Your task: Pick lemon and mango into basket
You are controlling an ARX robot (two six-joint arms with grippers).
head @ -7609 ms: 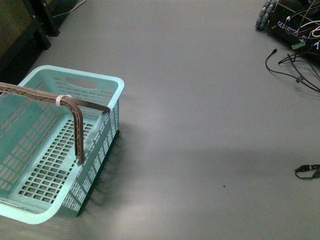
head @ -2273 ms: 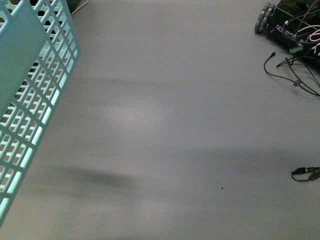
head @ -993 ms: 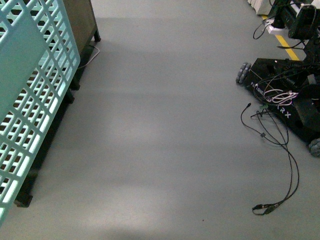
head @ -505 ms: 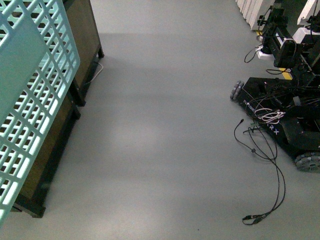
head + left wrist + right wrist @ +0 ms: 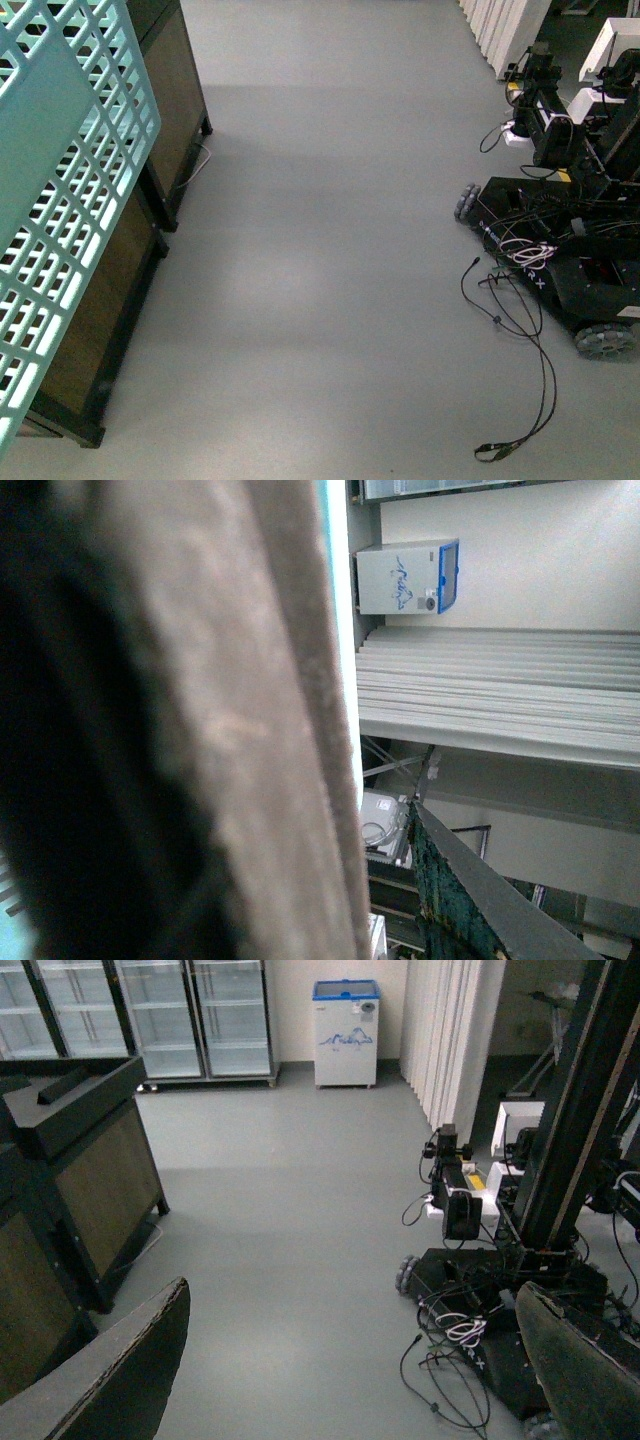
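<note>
Basket (image 5: 45,140): far left of the front view, off the floor (image 5: 320,250), steeply tilted, lattice wall facing the camera.
Brown handle (image 5: 250,710): fills the left wrist view.
Left pincer (image 5: 260,820): one dark finger (image 5: 480,905) shows beside the handle; cannot tell whether it is clamped.
Right pincer (image 5: 350,1300): fingers wide apart, nothing between them.
Dark cabinets (image 5: 170,110): behind the basket.
Wheeled base (image 5: 590,280): right side, with a black cable (image 5: 540,370) trailing across the floor.

Grey floor (image 5: 330,250): black cable (image 5: 492,451), wheeled base (image 5: 590,285), dark cabinet (image 5: 110,300), possibly wooden.
</note>
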